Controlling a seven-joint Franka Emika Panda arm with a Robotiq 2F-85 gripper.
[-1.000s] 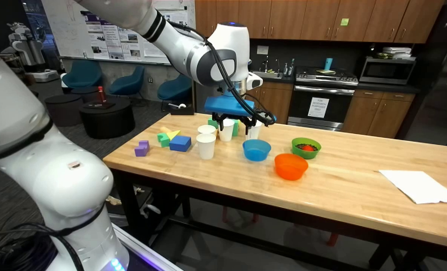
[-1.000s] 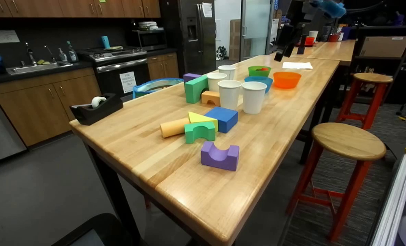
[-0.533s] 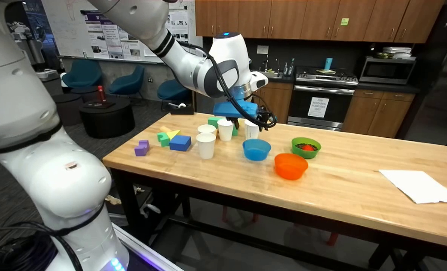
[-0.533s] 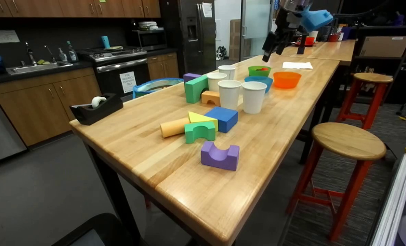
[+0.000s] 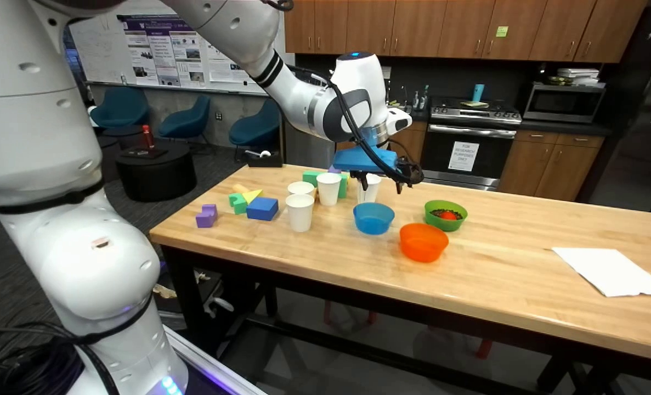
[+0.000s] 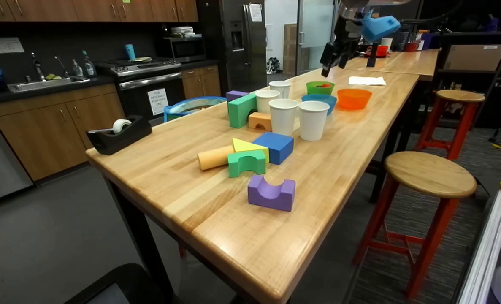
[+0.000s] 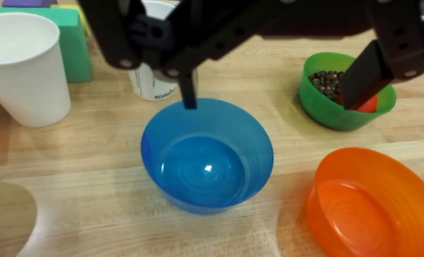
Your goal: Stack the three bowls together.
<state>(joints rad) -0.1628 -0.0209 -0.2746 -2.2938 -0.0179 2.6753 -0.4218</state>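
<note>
The blue bowl (image 5: 373, 220), the orange bowl (image 5: 424, 244) and the green bowl (image 5: 441, 224) stand upright and apart on the table. The green bowl holds dark beans and a red object. The blue bowl (image 7: 206, 157) and orange bowl (image 7: 358, 217) look empty in the wrist view. My gripper (image 7: 269, 107) is open with nothing between its fingers. In the wrist view its left fingertip overlaps the blue bowl's far rim, and its right one hides part of the green bowl (image 7: 322, 107). In an exterior view the gripper (image 5: 382, 188) hangs above the table, behind the blue bowl.
White cups (image 5: 300, 214) stand left of the blue bowl; one cup (image 7: 151, 84) is close behind it. Several coloured blocks (image 6: 273, 147) lie around the cups. A white paper sheet (image 5: 613, 270) lies to the right. A tape dispenser (image 6: 119, 134) sits at the table's end.
My gripper has moved right in an exterior view, from behind the white cups to behind the blue bowl, and its tilt has changed. The bowls have not moved.
</note>
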